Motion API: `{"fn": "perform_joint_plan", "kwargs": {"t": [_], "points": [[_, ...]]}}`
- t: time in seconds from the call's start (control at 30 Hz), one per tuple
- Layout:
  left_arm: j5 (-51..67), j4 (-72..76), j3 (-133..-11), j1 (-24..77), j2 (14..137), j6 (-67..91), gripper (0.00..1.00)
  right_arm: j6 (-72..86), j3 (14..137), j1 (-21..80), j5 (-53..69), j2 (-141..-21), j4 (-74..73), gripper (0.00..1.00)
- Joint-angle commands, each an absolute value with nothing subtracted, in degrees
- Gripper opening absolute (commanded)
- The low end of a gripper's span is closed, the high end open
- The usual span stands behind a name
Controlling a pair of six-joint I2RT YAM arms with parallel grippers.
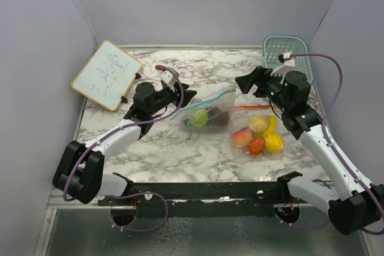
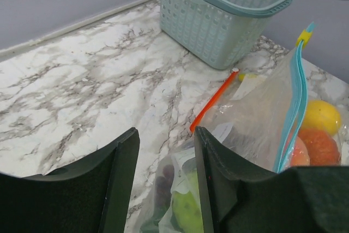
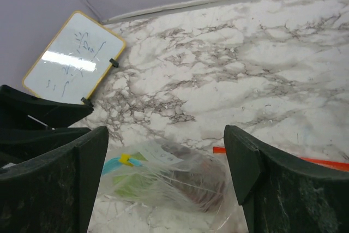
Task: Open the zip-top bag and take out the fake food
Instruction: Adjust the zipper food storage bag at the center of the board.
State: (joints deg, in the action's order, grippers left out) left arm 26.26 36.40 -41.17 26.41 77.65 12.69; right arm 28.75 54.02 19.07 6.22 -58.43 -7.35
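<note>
- The left gripper (image 2: 165, 137) is standing partly open, its fingers (image 2: 121, 181) gripping nothing. The gap between them is hanging over one end of the bag (image 2: 256, 118).
- The right gripper (image 3: 166, 135) is gaping wide, its fingers (image 3: 248, 167) holding nothing. It is hovering over the same bag from the far right side.
- The bag is lying mid-table between the two grippers. A blue zip track (image 2: 294, 107) is running along its top to a yellow slider (image 2: 304, 38). Whether the zip is sealed cannot be told.
- A green ball (image 2: 188, 214) and dark grapes (image 3: 199, 186) are sitting inside the bag.
- A peach (image 1: 242, 138), tomato (image 1: 257, 145), lemon (image 1: 274, 142) and banana (image 1: 271, 125) are clustering just right of the bag. They seem to be under a second clear plastic sheet that has an orange strip (image 2: 212, 102) along its far edge.
- Bare marble table (image 1: 162, 148) is lying to the left of the bag and nearer the arm bases.
- Behind the bag, bare marble is running to the back wall.
- On the right, the fruit cluster and the right arm are crowding the space.
- A basket (image 1: 287, 52) is sitting in the far right corner, close to the walls.
- A whiteboard (image 1: 107, 75) is sitting at the far left by the side wall.
- The whiteboard is carrying blue handwriting, too small to read. A white label (image 3: 158, 154) in the bag is showing print that cannot be made out.
</note>
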Motion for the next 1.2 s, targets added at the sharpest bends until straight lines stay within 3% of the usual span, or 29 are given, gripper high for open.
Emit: {"fn": "perform_joint_plan", "kwargs": {"t": [0.0,0.07,0.13,0.23,0.33,0.43,0.57,0.87,0.97,1.07,1.17], "points": [[21.67,34.45,-39.95,27.92,72.66,11.39,0.48,31.60,51.81,19.28,7.52,-58.27,-9.35,0.79],[22.31,33.72,-40.11,28.38,71.67,13.28,0.48,32.70,50.32,19.33,7.56,-57.74,-8.95,0.69],[22.99,32.93,-40.25,28.54,70.31,14.43,0.54,33.23,48.95,19.27,7.64,-56.30,-7.90,0.69],[25.59,32.41,-40.41,28.77,67.49,15.00,0.68,31.15,48.05,19.34,7.86,-54.37,-7.14,0.82],[29.89,29.19,-41.94,30.15,66.48,11.10,0.84,29.30,49.78,19.25,5.33,-53.98,-10.31,0.86],[26.99,22.80,-44.18,33.24,67.21,5.89,0.90,28.97,50.12,19.25,5.31,-53.13,-10.76,0.89],[27.03,21.78,-44.91,36.21,69.07,3.66,0.91,29.33,50.95,19.25,3.35,-52.39,-12.22,0.89],[24.03,24.66,-46.09,40.64,75.14,4.06,0.45,29.93,52.37,19.23,6.15,-52.54,-13.62,0.91],[22.85,24.77,-48.46,40.64,77.65,4.83,0.19,29.59,51.89,19.25,5.79,-52.40,-13.49,0.91],[15.35,22.48,-52.57,40.68,79.35,6.23,0.00,29.04,51.93,19.23,5.48,-52.21,-13.40,0.91],[7.33,18.37,-58.65,40.69,80.54,7.24,0.00,28.92,51.34,19.24,5.34,-52.47,-13.01,0.90]]}}
